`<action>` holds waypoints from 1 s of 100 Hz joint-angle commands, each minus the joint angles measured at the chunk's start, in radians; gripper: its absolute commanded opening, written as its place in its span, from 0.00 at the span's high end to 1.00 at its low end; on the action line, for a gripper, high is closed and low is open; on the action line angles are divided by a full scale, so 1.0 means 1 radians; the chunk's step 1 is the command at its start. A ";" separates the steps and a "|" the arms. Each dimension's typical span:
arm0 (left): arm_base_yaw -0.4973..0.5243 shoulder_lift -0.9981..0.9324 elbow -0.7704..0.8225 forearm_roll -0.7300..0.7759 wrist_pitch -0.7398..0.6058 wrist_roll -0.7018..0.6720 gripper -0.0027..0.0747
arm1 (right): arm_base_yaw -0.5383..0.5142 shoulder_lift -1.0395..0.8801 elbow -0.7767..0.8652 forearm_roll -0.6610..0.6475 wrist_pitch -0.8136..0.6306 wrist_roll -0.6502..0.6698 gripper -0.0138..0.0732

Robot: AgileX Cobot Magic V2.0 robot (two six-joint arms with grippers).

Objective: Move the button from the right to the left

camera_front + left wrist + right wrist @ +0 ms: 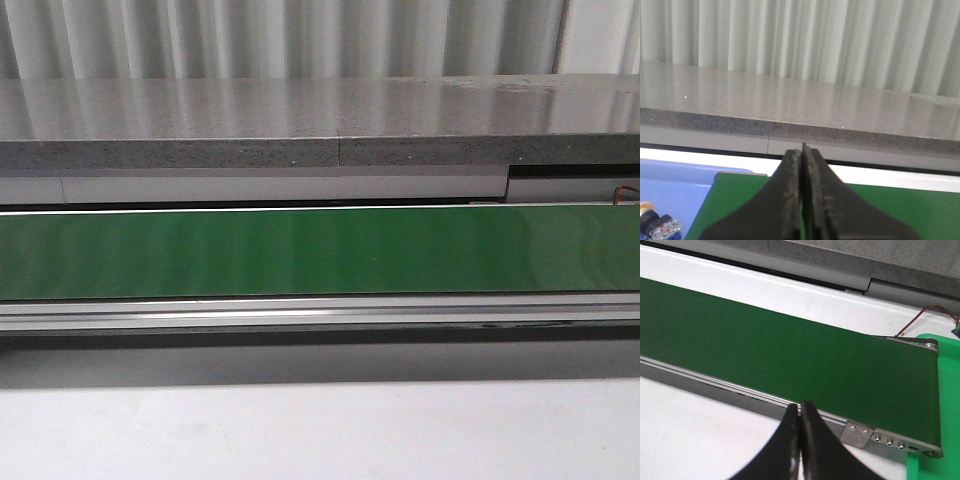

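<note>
the button (654,222) lies on a blue tray (675,185) beside the green belt (320,250). left gripper (802,165) and right gripper (800,415) both have closed, empty jaws.

A dark green belt (320,250) runs below a speckled grey ledge (250,125), against white ribbed wall (280,35).

An industrial workshop or test cell: a green conveyor belt (320,250) in a metal frame (860,434), a grey stone-look ledge (300,125) behind, and corrugated sheet walling (805,35).
</note>
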 commanded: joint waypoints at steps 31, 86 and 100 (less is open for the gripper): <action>0.008 -0.109 0.023 0.013 0.053 -0.001 0.99 | 0.001 0.001 -0.025 0.025 -0.060 -0.005 0.92; 0.008 -0.109 0.023 0.006 0.098 -0.006 0.99 | 0.001 0.001 -0.025 0.025 -0.060 -0.005 0.92; 0.008 -0.109 0.023 0.006 0.098 -0.006 0.99 | 0.001 0.001 -0.025 0.025 -0.060 -0.005 0.92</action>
